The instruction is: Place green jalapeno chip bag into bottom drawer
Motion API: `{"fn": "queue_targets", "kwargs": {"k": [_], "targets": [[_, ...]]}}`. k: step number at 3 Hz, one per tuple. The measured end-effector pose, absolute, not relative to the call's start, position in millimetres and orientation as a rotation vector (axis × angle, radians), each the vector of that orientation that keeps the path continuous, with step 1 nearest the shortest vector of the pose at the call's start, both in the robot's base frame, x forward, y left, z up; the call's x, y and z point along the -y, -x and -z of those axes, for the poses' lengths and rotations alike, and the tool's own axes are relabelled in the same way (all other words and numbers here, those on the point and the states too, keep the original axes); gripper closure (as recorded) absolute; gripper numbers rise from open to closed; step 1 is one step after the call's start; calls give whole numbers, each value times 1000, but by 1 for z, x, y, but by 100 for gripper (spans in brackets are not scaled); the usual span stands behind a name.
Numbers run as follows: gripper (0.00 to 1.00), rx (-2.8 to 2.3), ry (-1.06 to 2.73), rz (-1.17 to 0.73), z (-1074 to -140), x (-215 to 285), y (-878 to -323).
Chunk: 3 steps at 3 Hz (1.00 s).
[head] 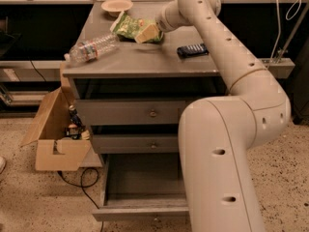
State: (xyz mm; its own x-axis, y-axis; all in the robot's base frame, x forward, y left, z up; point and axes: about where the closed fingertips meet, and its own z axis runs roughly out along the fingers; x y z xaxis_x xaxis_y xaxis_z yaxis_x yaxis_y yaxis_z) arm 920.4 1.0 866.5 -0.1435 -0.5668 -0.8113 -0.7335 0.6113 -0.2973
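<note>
One green jalapeno chip bag point(130, 28), one clear plastic bottle point(91, 47), one dark wrapped bar point(193, 50), one pale bowl point(117, 5), all on one counter point(145, 64), one gripper point(161, 24) at the bag's right end, far side, three grey drawers point(152, 112) counting the bottom drawer point(145, 178), one cardboard box point(53, 139) at left

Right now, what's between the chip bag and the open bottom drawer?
In the camera view, the top drawer and middle drawer lie between the bag and the bottom drawer. The gripper is at the bag.
</note>
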Motion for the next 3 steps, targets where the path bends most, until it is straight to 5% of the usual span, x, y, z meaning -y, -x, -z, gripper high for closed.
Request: {"fn": "queue_targets", "kwargs": {"k": [1,3], "targets": [[0,-1819,1015,-218,-859,-5,-931],[41,-1823,956,-278,-844,-10,-943]]}}
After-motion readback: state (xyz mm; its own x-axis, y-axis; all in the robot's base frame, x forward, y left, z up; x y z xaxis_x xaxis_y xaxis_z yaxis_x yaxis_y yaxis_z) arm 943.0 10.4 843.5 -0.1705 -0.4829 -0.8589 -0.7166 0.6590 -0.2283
